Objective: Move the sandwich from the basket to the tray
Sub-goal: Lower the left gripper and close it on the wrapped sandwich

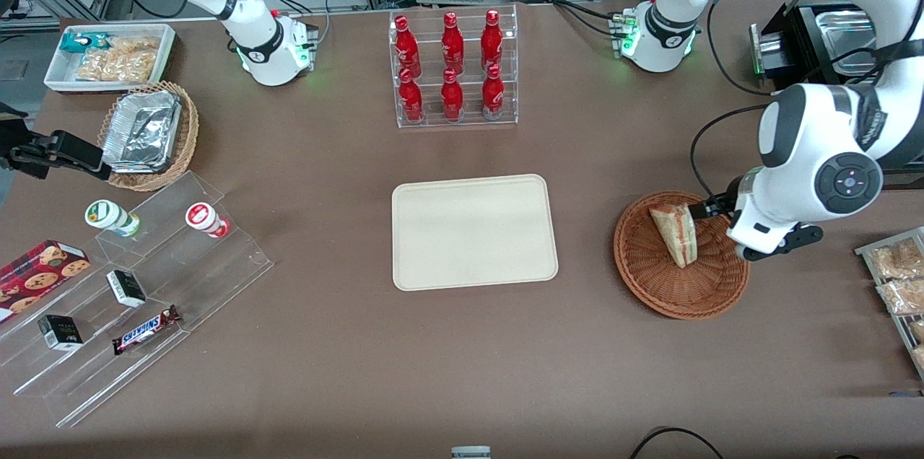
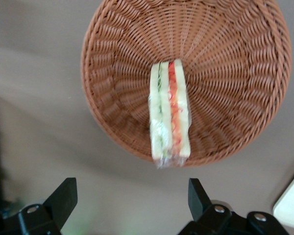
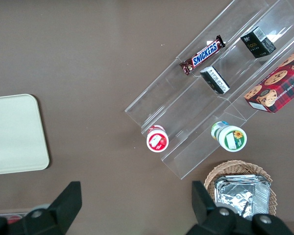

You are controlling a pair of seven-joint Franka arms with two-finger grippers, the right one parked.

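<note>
— So, where is the left arm's tool [image 2: 130, 198] at this moment?

— It hangs above the table [image 1: 462, 358], just beside the basket [image 1: 653, 278], on the side toward the working arm's end. Its two fingers [image 2: 63, 198] are spread wide apart and hold nothing; in the wrist view bare table shows between them.

— And the sandwich [image 1: 675, 232]?

— It sits in the basket, propped up on edge, not lying flat. The wrist view shows its cut edge, with white bread, a green layer and a red layer, wrapped in clear film. Neither end reaches over the basket's rim. The tool does not touch it.

— Where is the tray [image 1: 473, 232] in all this?

— It lies flat on the table near the middle, with nothing on it, and stands well apart from the basket, toward the parked arm's end.

— Anything else around?

— A clear rack of red bottles [image 1: 452, 66] stands farther from the front camera than the tray. Bagged snacks [image 1: 899, 278] lie at the working arm's end of the table, near the basket.
</note>
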